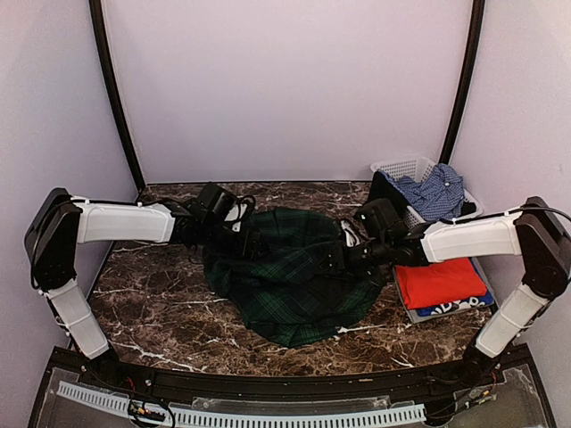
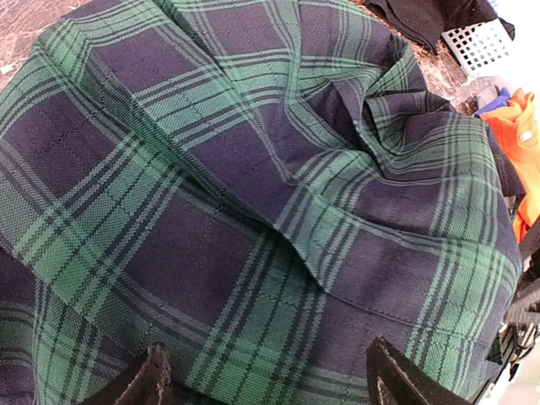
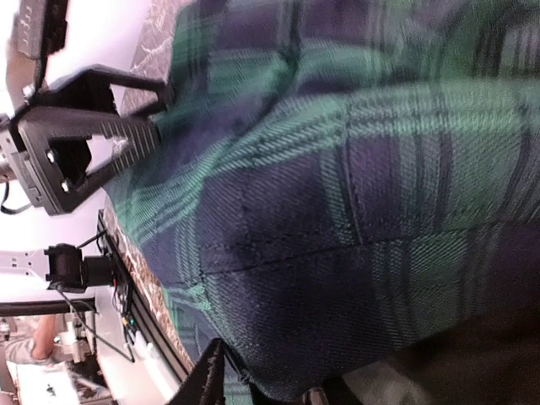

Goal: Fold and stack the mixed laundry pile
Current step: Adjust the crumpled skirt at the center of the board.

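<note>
A: Fig. a, top view. The tartan skirt (image 1: 290,276) lies rumpled at ctr of the marble table (image 1: 161,303). The L gripper (image 1: 243,239) is at its left edge, the R gripper (image 1: 346,256) at its right edge. How is the fold best set up?

B: Judgement only: each arm needs a hold on matching edge pts (hem or waistband), not on a loose ridge mid-cloth. The skirt should be spread flat before any fold, since pleats bunch. The L gripper's fingertips (image 2: 156,380) stand wide apart over the fabric, w/ nothing pinched. The R gripper is closing on the cloth: one finger (image 3: 207,380) shows clearly, the other only as a small tip by the cloth.

A: Fig. b–c, wrist views. What do they add?

B: The L wrist shows crease ridges and a stitched seam near the fingers, unreadable from above, plus a black garment (image 2: 422,21) by the white basket (image 2: 481,42). The R wrist shows cloth draped against the R finger, w/ the L gripper across the skirt. The top view shows the stack: red-orange T-shirt (image 1: 442,281) on blue T-shirt (image 1: 457,306) on the grey tray (image 1: 409,312), and a light blue shirt (image 1: 437,192) in the basket.
</note>
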`<state>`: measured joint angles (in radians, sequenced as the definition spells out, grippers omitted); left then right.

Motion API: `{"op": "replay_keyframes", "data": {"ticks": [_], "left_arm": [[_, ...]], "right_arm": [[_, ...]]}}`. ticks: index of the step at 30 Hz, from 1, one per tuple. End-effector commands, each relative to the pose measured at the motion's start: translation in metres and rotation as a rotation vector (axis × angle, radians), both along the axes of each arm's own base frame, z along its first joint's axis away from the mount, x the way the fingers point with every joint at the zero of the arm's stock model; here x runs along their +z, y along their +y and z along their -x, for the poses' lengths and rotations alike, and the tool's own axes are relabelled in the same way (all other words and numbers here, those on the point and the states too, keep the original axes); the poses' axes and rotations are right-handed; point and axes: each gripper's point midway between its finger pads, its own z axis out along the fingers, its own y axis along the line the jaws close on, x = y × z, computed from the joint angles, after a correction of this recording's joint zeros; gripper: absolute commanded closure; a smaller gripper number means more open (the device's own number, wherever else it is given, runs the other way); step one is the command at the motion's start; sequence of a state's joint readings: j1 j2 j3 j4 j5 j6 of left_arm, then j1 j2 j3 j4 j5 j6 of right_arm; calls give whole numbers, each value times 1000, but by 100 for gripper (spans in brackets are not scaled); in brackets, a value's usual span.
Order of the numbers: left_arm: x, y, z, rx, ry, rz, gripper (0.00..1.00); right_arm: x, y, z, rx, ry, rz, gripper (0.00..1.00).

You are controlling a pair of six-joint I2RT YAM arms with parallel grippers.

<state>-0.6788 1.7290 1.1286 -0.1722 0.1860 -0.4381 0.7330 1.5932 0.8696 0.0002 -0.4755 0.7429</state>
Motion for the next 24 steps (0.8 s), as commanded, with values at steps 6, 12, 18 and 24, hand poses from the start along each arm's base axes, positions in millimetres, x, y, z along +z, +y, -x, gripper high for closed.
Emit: {"op": "replay_keyframes", "data": {"ticks": [6,12,18,24], "left_arm": [[36,-3,4,-23,-76,75,20],[95,6,7,-56,-287,133,16],[164,14,36,-200,-634,202,15],[223,17,91,-428,-952,264,16]], "right_arm": [[75,14,-47,-56,-337,-67,100],[130,27,-57,106,-563,-10,100],[189,33,-22,327,-717,-9,100],[257,29,60,587,-833,-181,100]]}}
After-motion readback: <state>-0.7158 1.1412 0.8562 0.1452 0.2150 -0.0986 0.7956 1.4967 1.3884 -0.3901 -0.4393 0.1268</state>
